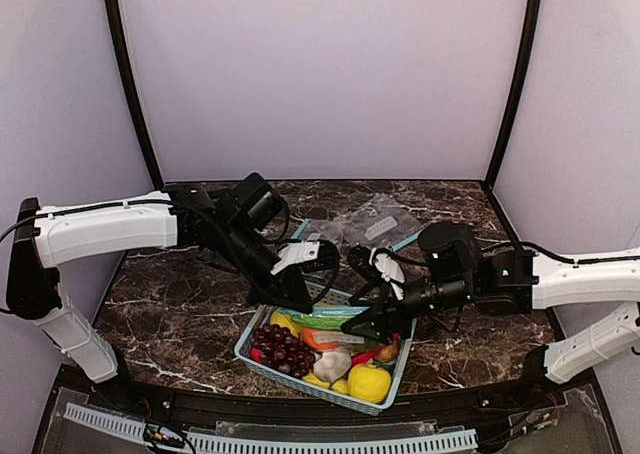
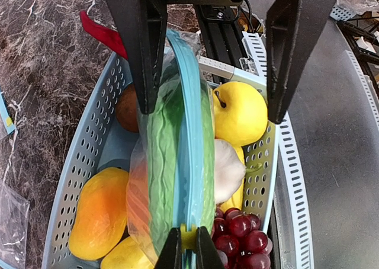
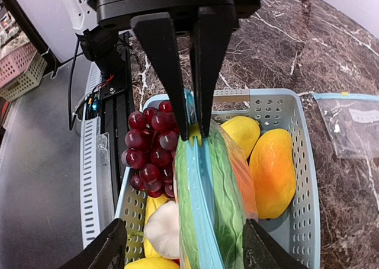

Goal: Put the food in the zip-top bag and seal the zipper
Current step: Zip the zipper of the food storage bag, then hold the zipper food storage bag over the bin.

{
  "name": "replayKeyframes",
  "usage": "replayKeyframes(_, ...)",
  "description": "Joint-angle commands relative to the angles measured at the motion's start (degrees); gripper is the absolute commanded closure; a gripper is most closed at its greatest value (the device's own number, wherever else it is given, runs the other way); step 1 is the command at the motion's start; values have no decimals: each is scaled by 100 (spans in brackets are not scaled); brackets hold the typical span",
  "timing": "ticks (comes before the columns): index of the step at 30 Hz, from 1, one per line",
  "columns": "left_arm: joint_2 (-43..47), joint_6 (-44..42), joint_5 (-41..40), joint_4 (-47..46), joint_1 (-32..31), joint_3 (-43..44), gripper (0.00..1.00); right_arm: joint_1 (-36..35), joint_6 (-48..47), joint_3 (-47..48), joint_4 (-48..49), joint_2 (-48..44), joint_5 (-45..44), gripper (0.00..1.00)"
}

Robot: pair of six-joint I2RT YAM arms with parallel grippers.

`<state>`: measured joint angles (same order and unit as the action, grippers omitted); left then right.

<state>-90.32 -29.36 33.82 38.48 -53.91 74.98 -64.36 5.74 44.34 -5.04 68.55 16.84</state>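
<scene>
Above the basket (image 2: 89,156) on the counter (image 2: 41,73), the bag (image 2: 142,233) already holds the gourd (image 2: 160,162) and what looks like the orange (image 2: 135,207). I cannot tell whether the avocado is inside. The right hand (image 2: 212,114) gapes wide around the bag, and the left hand (image 3: 194,135) pinches the zipper (image 2: 192,133), so sealing seems unfinished.

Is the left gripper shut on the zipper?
Yes, the left gripper is shut, with the zipper running between its jaws.

Pale lilac walls (image 1: 320,74); black corner posts (image 1: 130,84); dark white-veined marble tabletop (image 1: 180,314)
</scene>
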Motion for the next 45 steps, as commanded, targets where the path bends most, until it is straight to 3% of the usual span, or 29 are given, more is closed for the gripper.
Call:
replayKeyframes(1,-24,71,52,417,-56,81,99,-32,-12,154,40,-7,-80,40)
replayKeyframes(7,49,136,266,341,-58,151,99,-24,-194,356,223,341,-131,60)
replayKeyframes(17,14,154,394,349,-62,254,99,-14,-396,664,310,783,94,73)
replayKeyframes(25,59,275,507,136,-60,167,99,-11,-371,637,470,954,225,70)
replayKeyframes(28,128,375,580,-169,-52,13,99,-8,-291,507,596,902,197,70)
replayKeyframes(33,316,732,919,-736,89,-454,99,-15,-92,217,764,714,107,61)
replayKeyframes(40,509,961,1250,-1185,226,-696,99,-11,74,-13,715,620,206,60)
replayKeyframes(42,520,957,1269,-1192,245,-710,99,-15,79,-30,700,622,193,65)
replayKeyframes(45,530,937,1285,-1179,257,-733,99,-15,69,6,640,655,85,82)
